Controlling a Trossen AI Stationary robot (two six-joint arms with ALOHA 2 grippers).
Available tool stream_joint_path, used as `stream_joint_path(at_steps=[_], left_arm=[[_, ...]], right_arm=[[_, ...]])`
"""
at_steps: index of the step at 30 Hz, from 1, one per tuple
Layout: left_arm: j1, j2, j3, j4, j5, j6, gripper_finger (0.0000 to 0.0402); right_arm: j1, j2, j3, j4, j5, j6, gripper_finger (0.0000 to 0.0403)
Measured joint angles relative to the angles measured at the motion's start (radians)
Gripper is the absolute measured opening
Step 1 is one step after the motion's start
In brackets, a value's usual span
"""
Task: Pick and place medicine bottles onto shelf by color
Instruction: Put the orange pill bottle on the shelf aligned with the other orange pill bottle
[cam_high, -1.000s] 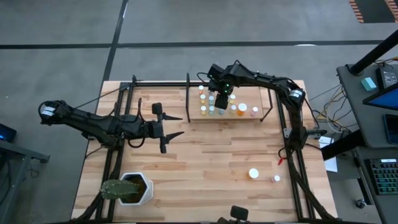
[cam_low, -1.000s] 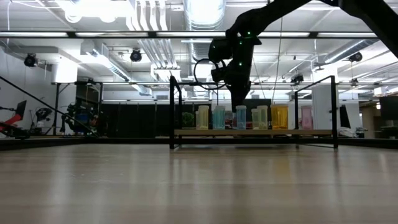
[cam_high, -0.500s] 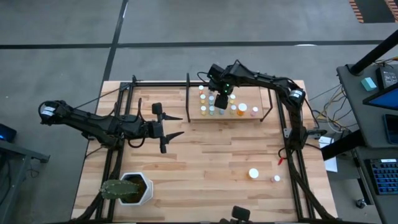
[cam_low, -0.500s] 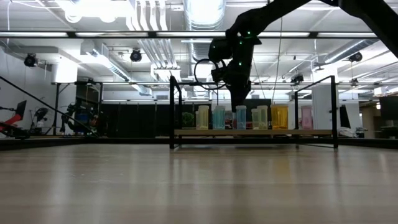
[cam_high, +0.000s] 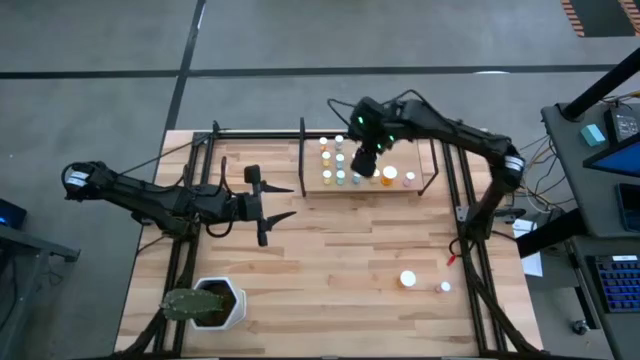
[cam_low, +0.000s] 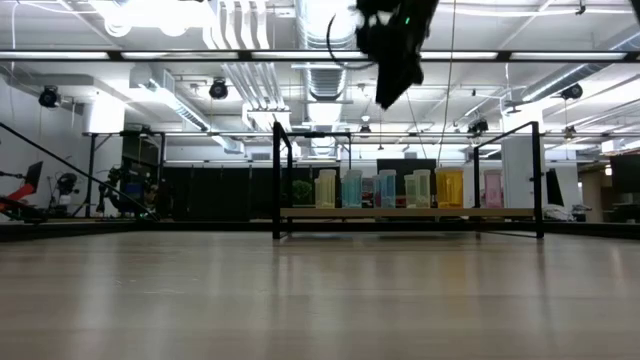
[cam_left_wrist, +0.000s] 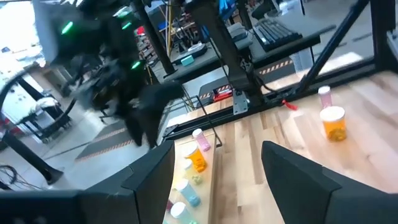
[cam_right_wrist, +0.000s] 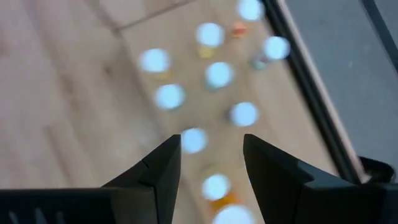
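Parted and empty, the right gripper (cam_high: 366, 163) hangs above the shelf (cam_high: 408, 150); two bottles (cam_high: 408, 279) wait near the table's front. Light, rigid, probably slick: best pinched around the body.

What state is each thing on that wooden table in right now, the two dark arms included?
Right gripper: open, empty, raised above the shelf.
Left gripper: open, empty, waiting over the table's left half.
Light-wood shelf edged by black bars: standing on the table.
Small pale-capped medicine bottles on the shelf: upright, in rows.
Wide orange bottle with white cap: upright, off the shelf.
Small pink bottle: upright beside it.
White hexagonal plant pot: upright.
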Motion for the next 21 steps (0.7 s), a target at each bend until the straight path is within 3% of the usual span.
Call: stream_joint_path(at_steps=[10, 17, 21], left_arm=[[-0.001, 0.024, 0.000, 0.032, 0.005, -0.117, 0.0224], [-0.001, 0.075, 0.000, 0.105, 0.007, -0.122, 0.0224], [-0.001, 0.095, 0.000, 0.137, 0.008, -0.130, 0.0224]], right_arm=[[0.338, -0.240, -0.214, 0.015, -0.001, 0.332, 0.0155], [0.515, -0.315, -0.327, 0.025, -0.001, 0.683, 0.0206], [0.587, -0.318, -0.360, -0.005, -0.084, 0.823, 0.0235]])
